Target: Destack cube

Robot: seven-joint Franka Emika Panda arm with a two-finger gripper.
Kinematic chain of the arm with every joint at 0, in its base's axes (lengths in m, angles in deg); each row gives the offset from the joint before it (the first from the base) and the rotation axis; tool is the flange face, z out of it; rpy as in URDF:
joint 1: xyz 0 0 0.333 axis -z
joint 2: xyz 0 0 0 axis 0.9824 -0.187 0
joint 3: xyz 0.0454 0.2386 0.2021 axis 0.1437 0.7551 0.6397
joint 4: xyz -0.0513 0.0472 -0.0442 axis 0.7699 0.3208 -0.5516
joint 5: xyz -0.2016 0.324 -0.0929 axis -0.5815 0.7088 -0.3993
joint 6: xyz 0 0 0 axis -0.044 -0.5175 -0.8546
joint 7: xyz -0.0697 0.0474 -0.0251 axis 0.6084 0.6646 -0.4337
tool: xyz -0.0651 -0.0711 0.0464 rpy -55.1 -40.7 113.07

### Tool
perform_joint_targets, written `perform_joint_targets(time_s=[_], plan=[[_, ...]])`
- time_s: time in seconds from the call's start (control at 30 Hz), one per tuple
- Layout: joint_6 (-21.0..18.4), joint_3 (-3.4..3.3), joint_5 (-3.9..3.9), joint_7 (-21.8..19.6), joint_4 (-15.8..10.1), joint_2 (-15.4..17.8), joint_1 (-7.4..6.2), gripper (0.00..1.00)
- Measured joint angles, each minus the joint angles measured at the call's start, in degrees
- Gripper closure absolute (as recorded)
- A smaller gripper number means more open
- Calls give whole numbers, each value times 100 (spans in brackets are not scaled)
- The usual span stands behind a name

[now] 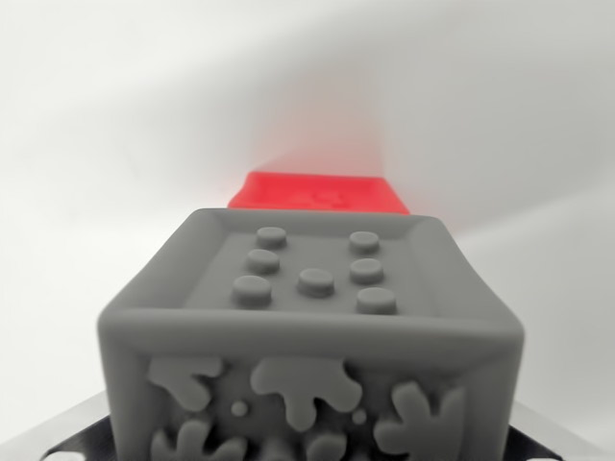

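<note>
A grey cube (312, 327) fills the lower half of the wrist view, very close to the camera. Its upper face has a recessed panel with several round studs, and its near face carries raised splash shapes. Dark finger parts (67, 437) show at the bottom left and bottom right corners, pressed against the cube's sides, so my gripper (312, 453) looks shut on the grey cube; the fingertips themselves are hidden. Beyond the grey cube, a red cube (319, 192) lies blurred on the white surface, apart from it.
A plain white surface (115, 144) surrounds both cubes, with a soft shadow band (461, 115) running across the upper right.
</note>
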Motion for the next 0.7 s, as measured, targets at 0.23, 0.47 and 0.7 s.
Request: perform_joint_targets(time_s=[0.23,0.47,0.7], plan=[[-160,0,0,0,-12,190,0,100],[-352,3,0,0,-15,382,0,100],[-554,4,1,0,-14,595,0,100]])
